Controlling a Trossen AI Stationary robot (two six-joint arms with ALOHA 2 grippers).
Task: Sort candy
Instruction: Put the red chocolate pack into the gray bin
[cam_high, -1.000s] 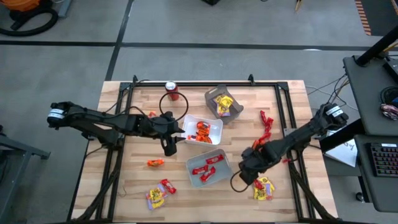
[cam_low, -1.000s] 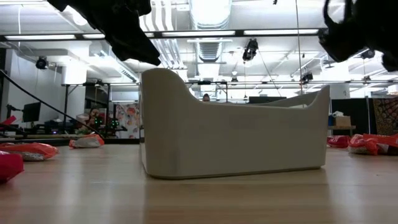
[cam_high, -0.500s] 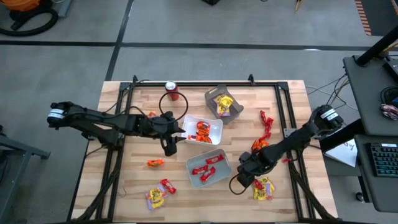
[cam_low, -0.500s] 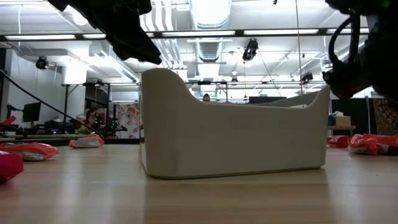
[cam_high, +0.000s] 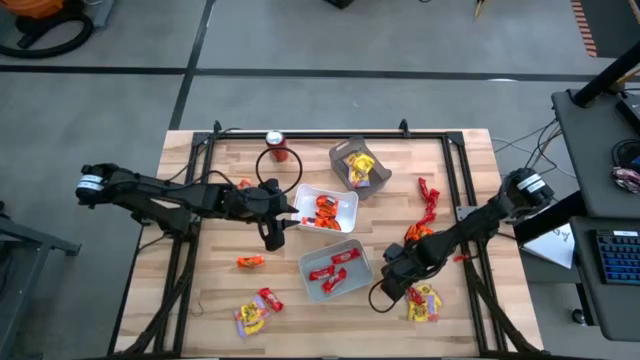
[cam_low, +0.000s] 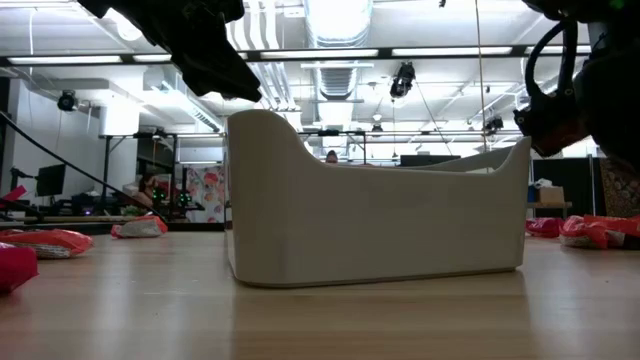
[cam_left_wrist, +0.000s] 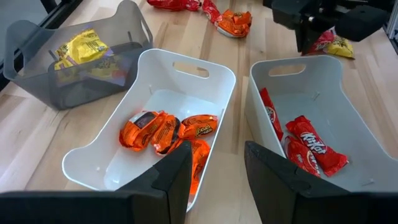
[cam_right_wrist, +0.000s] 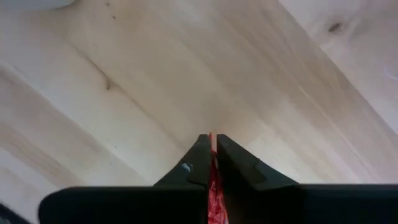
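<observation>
Three trays sit mid-counter (cam_high: 200, 300), between the two hands. The right hand (cam_right_wrist: 210, 147) is pinched nearly shut on a red candy (cam_right_wrist: 213, 186), a thin strip of its wrapper showing between the fingers (cam_right_wrist: 198, 163) above bare wood. In the high view this hand (cam_high: 392, 275) hangs just beside the nearer white tray (cam_high: 336, 268), which holds red sweets (cam_left_wrist: 308, 144); a small heap of yellow and red candy (cam_high: 423, 302) lies close on its other side, and more red and orange pieces (cam_high: 426, 212) are scattered along its arm.

The left hand (cam_high: 273, 232) hovers at the edge of the other white tray (cam_high: 325, 206), its fingers (cam_left_wrist: 176, 176) spread apart and holding nothing. Straight ahead of it that tray carries orange candy (cam_left_wrist: 163, 129); beyond, the grey tray (cam_left_wrist: 74, 62) holds yellow sweets (cam_left_wrist: 82, 47). On the near side of this hand a single orange piece (cam_high: 250, 261) lies on the wood, with a mixed cluster (cam_high: 257, 308) nearer still. A red can (cam_high: 275, 145) stands off to its side, well apart.
</observation>
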